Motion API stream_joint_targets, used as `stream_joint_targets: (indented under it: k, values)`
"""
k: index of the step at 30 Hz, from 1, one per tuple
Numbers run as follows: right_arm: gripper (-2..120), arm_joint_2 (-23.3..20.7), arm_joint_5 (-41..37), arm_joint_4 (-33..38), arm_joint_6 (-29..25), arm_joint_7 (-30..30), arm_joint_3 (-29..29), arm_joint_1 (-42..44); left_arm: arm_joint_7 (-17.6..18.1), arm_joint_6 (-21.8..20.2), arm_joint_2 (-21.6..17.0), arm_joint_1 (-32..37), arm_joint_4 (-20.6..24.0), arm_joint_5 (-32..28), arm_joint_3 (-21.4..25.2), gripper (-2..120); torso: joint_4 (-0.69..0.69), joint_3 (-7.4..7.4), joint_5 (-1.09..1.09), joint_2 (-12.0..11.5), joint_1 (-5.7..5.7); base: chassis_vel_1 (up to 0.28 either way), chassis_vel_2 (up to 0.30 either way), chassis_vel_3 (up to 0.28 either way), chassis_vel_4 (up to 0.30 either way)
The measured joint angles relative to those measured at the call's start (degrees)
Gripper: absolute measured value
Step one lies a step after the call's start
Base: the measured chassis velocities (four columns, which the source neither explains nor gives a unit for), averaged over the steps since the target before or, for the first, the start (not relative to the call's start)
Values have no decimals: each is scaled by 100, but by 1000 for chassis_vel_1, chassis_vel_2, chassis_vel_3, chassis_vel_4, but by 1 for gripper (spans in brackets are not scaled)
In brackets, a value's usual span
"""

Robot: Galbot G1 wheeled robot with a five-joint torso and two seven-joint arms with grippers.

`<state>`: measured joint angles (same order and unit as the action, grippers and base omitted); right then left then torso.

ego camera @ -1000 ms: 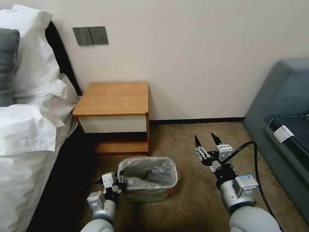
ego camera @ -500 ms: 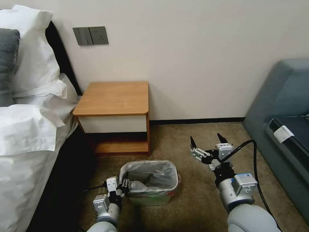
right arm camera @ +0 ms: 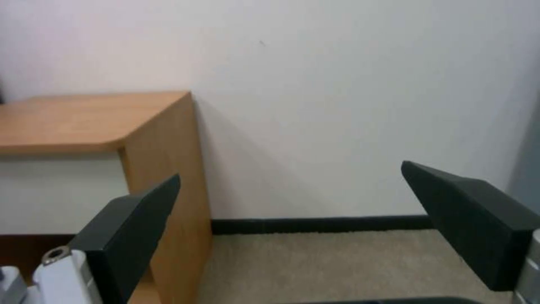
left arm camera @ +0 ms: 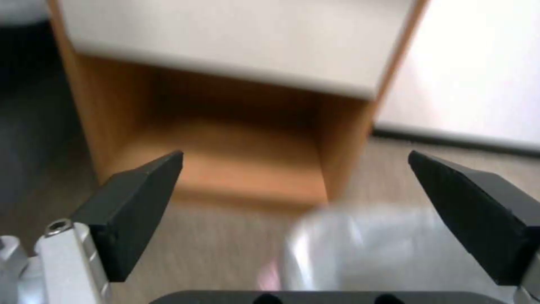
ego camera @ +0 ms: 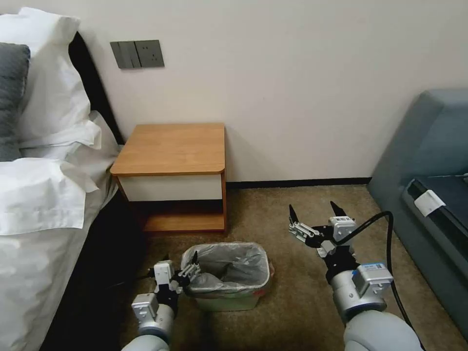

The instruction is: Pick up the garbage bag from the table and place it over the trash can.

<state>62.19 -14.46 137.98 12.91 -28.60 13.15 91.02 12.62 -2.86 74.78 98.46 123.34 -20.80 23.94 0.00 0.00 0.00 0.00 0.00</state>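
Brown carpet point(ego camera: 287, 302) covers the floor between a bed point(ego camera: 39, 234) and a blue-grey sofa point(ego camera: 429, 195). Against the pale wall point(ego camera: 302, 87), the bench point(ego camera: 170, 148) is seen, with its orange-brown top, white drawer front and open lower shelf.

On the carpet in front of the bench, the trash can point(ego camera: 225, 301) is found. The garbage bag point(ego camera: 229, 265) is already spread inside it, and the grey plastic is folded over the rim, with a bit of pink-red edge seen at the side away from the left tool.

The left tool point(ego camera: 181, 263) is held low, right at the side of the trash can nearest the bed. Its black fingers point(left arm camera: 141, 198) are spread apart, and nothing is held between them. One fingertip is seen just at the bag over the rim; whether it touches cannot be told. In the left wrist view, the shelf of the bench point(left arm camera: 225, 169) lies ahead of the tool, and the bag point(left arm camera: 360, 249) is seen blurred, close below it.

The right tool point(ego camera: 314, 214) is held up over the carpet, well apart from the trash can, on the sofa side. Its fingers point(right arm camera: 472, 219) are also spread wide and empty. Ahead of it, the wall point(right arm camera: 349, 105) and the corner of the bench point(right arm camera: 141, 139) are seen.
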Motion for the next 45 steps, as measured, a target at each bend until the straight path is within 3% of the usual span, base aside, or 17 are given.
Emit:
stream_joint_targets:
  k: [2,4,5,8,9,12,15,24,34,45]
  values:
    - [100,33,49,-73,-202,115,83,94,-57,94,-27,29,93,-3,67,100,0,0,1,0,0,0,0,0,0]
    - [100,109,215,-336,-818,656,393,383,-512,217,-59,120,244,-66,168,100,0,0,0,0,0,0,0,0,0]
    - [100,109,215,-336,-818,656,393,383,-512,217,-59,120,244,-66,168,100,0,0,0,0,0,0,0,0,0]
    - [100,304,577,-869,-1677,1503,1005,667,-1236,360,-59,269,328,-208,528,100,-1,0,-1,0,0,0,0,0,0]
    - [100,304,577,-869,-1677,1503,1005,667,-1236,360,-59,269,328,-208,528,100,-1,0,-1,0,0,0,0,0,0]
    - [100,664,965,-1130,-1915,1650,1311,925,-1641,659,23,447,308,-297,1358,100,0,0,0,0,0,0,0,0,0]
    - [100,892,1015,-1086,-1910,1634,1314,1117,-1764,828,150,579,290,-245,1775,100,-1,0,-1,0,0,0,0,0,0]
    - [100,1386,1131,-959,-1921,1647,1339,1340,-1827,1121,533,1092,526,246,2173,100,0,0,-1,0,0,0,0,0,0]
    - [100,1821,1364,-1018,-2369,1653,1311,1762,-1759,1470,1120,1974,680,861,1609,100,1,-1,1,0,0,0,0,0,0]
    - [100,1857,1468,-1069,-2494,1509,1180,1975,-1703,1578,1168,1932,523,1011,1553,100,0,0,0,0,0,0,0,0,0]
